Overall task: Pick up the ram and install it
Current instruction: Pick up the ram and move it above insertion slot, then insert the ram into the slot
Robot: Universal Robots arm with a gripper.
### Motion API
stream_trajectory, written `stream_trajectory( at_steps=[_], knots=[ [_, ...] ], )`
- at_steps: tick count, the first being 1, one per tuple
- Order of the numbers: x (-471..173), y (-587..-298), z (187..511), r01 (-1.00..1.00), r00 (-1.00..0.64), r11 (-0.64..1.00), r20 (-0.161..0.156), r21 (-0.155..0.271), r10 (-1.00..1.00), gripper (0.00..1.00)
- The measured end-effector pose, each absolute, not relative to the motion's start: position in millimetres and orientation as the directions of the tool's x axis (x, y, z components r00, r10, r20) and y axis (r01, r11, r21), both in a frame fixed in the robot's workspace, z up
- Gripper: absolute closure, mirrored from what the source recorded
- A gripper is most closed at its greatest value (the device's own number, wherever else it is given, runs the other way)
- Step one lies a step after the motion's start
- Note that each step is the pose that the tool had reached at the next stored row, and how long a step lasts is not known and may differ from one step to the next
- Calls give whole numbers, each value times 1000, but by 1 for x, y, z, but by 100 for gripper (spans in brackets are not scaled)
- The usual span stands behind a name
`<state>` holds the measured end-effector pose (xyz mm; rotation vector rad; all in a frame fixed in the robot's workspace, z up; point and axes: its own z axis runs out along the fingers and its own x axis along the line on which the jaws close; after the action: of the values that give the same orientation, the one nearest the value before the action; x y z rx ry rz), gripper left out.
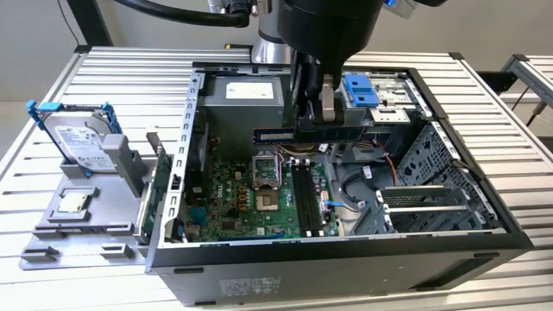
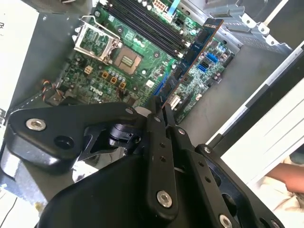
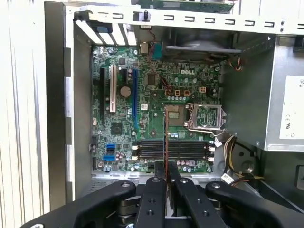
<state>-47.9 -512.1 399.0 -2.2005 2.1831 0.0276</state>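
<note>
The claw [image 1: 316,123] is clamped on the ram [image 1: 274,135], hanging above the motherboard slots [image 1: 304,188]. I reckon any skew there could jam it against a slot's edge.

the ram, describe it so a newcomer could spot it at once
Look at the open computer case on the slatted table. Above its green motherboard, the hand grips the ram: a thin dark stick on edge, with a white label, unlike the black slots fixed below.
</note>
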Motion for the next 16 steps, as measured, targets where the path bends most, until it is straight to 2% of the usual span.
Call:
stream_trajectory(
  at_steps=[16],
  knots=[
    [-48,-488,398,-1000,8,-7,-42,-17,-999,100]
  ],
)
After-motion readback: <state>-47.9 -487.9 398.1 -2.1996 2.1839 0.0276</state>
